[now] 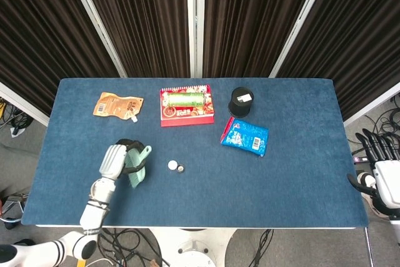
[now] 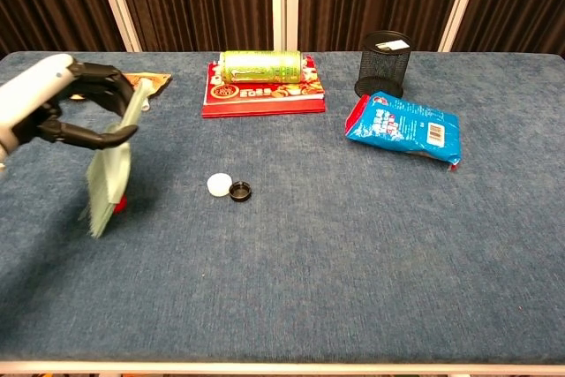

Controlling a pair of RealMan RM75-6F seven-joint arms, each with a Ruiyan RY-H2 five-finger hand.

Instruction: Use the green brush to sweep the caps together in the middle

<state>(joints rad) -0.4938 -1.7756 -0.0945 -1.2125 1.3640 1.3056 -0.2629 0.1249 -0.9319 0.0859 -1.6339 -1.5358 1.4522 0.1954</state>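
My left hand [image 1: 119, 160] [image 2: 55, 105] grips the pale green brush [image 1: 137, 168] [image 2: 111, 168], which hangs bristles-down over the left part of the blue table. The red cap [image 2: 120, 204] peeks out just behind the brush's bristles in the chest view; the head view hides it under the brush. A white cap [image 1: 172, 165] [image 2: 218, 184] and a black cap [image 1: 180, 168] [image 2: 240, 191] lie touching near the middle. My right hand [image 1: 382, 167] hangs off the table's right edge, fingers spread, holding nothing.
A red box [image 1: 187, 112] with a green can [image 2: 260, 66] on it stands at the back. A black mesh cup [image 2: 384, 64], a blue snack bag [image 2: 404, 128] and an orange pouch [image 1: 118, 105] also lie on the table.
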